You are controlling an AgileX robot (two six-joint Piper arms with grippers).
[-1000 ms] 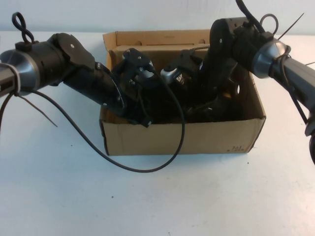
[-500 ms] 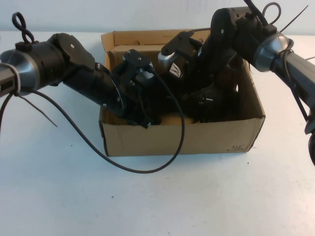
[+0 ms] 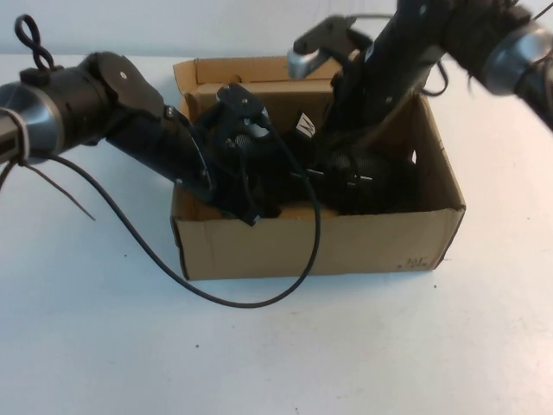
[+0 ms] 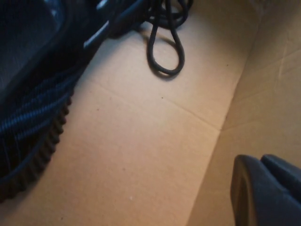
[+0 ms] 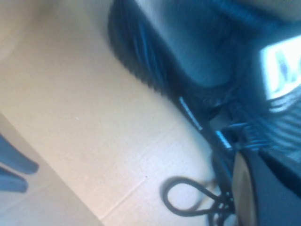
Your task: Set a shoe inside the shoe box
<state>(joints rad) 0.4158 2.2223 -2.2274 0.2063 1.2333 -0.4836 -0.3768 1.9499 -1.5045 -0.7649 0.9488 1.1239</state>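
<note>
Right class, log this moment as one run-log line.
shoe: inside shoe box | left tool: in box beside shoe | right tool: in box at shoe

shoe [image 3: 298, 169] in shoe box [image 3: 346, 246] | left gripper [image 4: 263, 193], right gripper [image 3: 359, 177] inside box

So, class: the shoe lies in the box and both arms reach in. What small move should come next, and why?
Probably lift the left gripper straight up out of the shoe box. The shoe already rests sole-down on the cardboard floor, the right gripper sits higher beside it, and neither wrist view shows a finger on the shoe.
</note>
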